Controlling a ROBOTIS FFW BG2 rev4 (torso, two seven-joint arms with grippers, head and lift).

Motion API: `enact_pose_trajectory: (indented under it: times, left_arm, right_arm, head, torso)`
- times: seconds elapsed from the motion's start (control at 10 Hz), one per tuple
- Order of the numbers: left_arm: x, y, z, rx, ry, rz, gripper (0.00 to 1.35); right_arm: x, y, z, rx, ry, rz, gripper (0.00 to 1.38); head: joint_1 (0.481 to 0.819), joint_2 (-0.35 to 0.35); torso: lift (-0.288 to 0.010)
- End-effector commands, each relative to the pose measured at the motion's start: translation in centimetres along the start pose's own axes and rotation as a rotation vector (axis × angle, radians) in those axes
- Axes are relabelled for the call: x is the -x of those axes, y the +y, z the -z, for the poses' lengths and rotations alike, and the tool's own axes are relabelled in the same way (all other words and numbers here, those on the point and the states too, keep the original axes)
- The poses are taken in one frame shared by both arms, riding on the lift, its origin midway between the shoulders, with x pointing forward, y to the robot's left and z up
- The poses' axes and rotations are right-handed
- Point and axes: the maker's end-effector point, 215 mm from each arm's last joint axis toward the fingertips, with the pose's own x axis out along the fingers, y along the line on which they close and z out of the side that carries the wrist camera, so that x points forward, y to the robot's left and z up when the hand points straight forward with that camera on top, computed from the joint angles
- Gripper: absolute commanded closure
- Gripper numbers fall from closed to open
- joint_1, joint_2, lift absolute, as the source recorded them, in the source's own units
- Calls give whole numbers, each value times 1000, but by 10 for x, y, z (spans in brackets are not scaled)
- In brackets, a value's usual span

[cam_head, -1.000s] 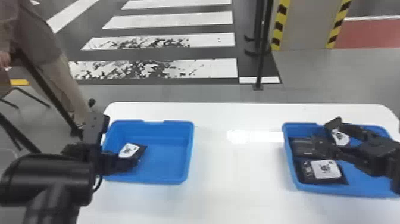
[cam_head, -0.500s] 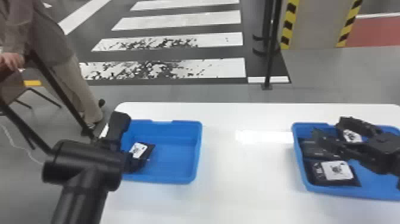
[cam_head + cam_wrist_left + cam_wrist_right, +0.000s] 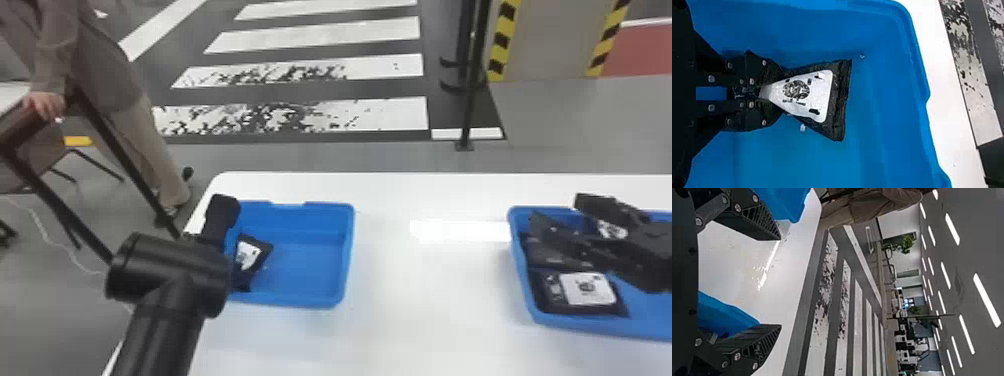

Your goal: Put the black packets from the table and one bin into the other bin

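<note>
Beyond the tabletop (image 3: 390, 320), you can see the crosswalk (image 3: 395, 115) on the floor, with a dark post (image 3: 472, 85) by it. On the white tabletop you have two blue bins, well apart: the right bin (image 3: 575, 322), cut off by the head view's edge, and the left bin (image 3: 320, 300).

Your right gripper (image 3: 557, 212) is at the right bin, seen above its packets. In the right wrist view, the jaws of your right gripper (image 3: 779, 282) are spread wide, with nothing between them. Your left gripper (image 3: 241, 281) is in the left bin, near its left wall. In the left wrist view, the jaws of your left gripper (image 3: 756, 92) are closed on the narrowed end of a black packet (image 3: 842, 98) with a white label; its wide end is free. You cannot tell whether that packet touches the bin's floor.

In the right bin, you have a labelled packet (image 3: 547, 297) lying face up at the near left. A dark packet (image 3: 550, 256) is just behind it, partly covered by the gripper. Farther back, another labelled packet (image 3: 612, 230) shows between the gripper's black parts.
</note>
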Motion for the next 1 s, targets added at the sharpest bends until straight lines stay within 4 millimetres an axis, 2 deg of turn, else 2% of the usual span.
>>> enact_pose_trajectory:
  times: [0.0, 0.1, 0.2, 0.3, 0.4, 0.5, 0.6, 0.8, 0.9]
  left_arm:
    - [5, -27, -20, 0, -82, 89, 1207]
    - [17, -40, -34, 26, -161, 151, 1205]
    - [37, -53, -51, 44, -265, 209, 1205]
    - [69, -62, -76, 44, -385, 242, 1205]
    - [104, -82, -103, 30, -512, 301, 1205]
    - [130, -104, -120, 29, -602, 372, 1205]
    - [144, -122, -129, 22, -636, 418, 1205]
    - [156, -165, -130, 7, -641, 522, 1205]
    - [161, -187, -130, -6, -639, 572, 1205]
  right_arm:
    - [-7, 11, 0, -10, -3, -29, 246]
    - [-13, 20, -8, -4, -14, -53, 246]
    - [-20, 30, -19, -1, -32, -82, 245]
    - [-27, 49, -33, 4, -54, -127, 245]
    - [-34, 72, -42, -7, -62, -183, 240]
    - [-43, 101, -49, -30, -59, -252, 245]
    - [-54, 132, -51, -56, -44, -332, 246]
    - [-78, 194, -51, -59, 3, -470, 246]
    - [-87, 212, -53, -55, 12, -511, 246]
  head:
    - [695, 189]
    - [695, 175]
    - [695, 168]
    - [695, 159]
    - [695, 155]
    - [695, 153]
    - [695, 151]
    - [695, 167]
    - [695, 183]
  torso:
    - [-110]
    - [-110]
    - [-110]
    - [-110]
    - [-110]
    - [-110]
    - [-110]
    - [-110]
    - [-110]
